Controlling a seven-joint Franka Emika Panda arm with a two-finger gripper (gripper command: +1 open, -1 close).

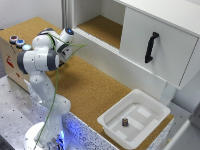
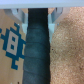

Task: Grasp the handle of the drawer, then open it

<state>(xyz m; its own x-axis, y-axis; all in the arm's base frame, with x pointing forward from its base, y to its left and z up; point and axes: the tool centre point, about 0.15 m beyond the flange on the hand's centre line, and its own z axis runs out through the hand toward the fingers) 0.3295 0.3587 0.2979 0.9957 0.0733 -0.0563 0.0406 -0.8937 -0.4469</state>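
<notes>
Arm [image 1: 42, 60] stood folded over its base at the exterior view's left, on the perforated metal bench [image 1: 12, 107], with a green cable [image 1: 57, 75] running down along it. Gripper [image 1: 67, 34] sat at the top of the fold, pointed mostly down; its fingers were not resolved in the exterior view, but the wrist view showed them both. It was part open. Nothing seen held in it.

Drawer [image 1: 165, 55] was the white boxy unit well away from the gripper, across the cork surface [image 1: 87, 85], toward the exterior view's right. Front panel appeared flush with its box, i.e. closed. Handle [image 1: 151, 47] was a black bar, upright and slightly bent, mounted on that panel; well apart from the gripper, no contact.

Shallow white tray [image 1: 145, 107] lay below the drawer, far from the gripper, with a small dark block [image 1: 125, 121] standing in it. Cardboard box [image 1: 10, 55] stood just behind the arm, three small round objects [image 1: 19, 41] on its top.

Wrist view, blurred: a dark vertical strip [image 2: 38, 50] between a printed cardboard face [image 2: 12, 45] and cork [image 2: 67, 50].
</notes>
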